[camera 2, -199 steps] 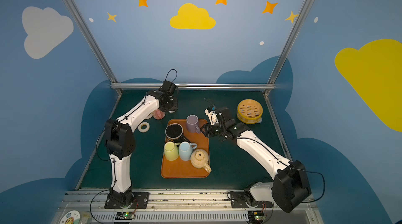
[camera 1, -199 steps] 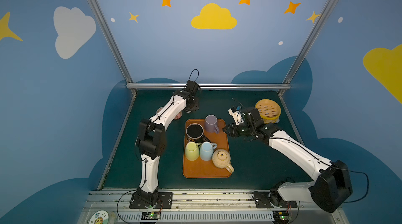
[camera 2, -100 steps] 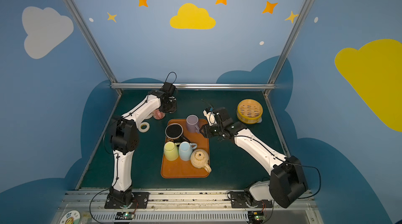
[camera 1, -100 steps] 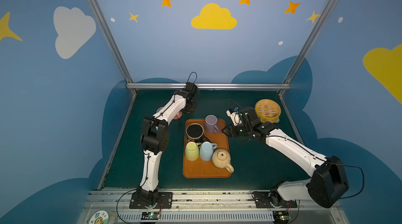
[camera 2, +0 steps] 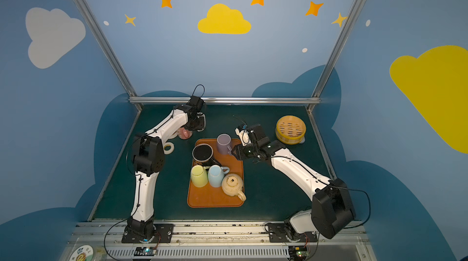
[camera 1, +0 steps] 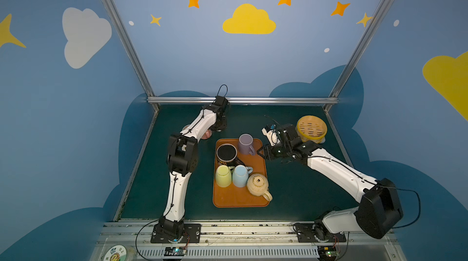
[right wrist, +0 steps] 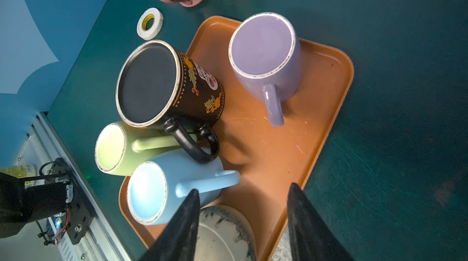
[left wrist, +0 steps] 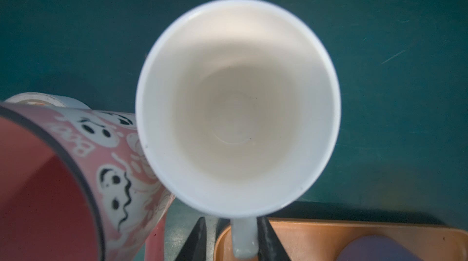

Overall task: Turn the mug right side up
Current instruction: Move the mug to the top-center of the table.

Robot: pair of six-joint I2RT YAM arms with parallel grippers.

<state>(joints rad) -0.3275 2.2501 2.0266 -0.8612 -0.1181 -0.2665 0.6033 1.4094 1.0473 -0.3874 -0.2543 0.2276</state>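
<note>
Your left gripper (left wrist: 232, 224) stands slightly parted around the handle (left wrist: 243, 238) of the white mug (left wrist: 238, 110), one finger close against it and a gap at the other. The mug stands mouth up on the green mat (left wrist: 392, 44), beside an upright pink mug (left wrist: 76, 161) and just off the orange tray (left wrist: 316, 237). The turning looks done; only backing away remains. Your right gripper (right wrist: 243, 211) hangs spread and empty over the tray.
</note>
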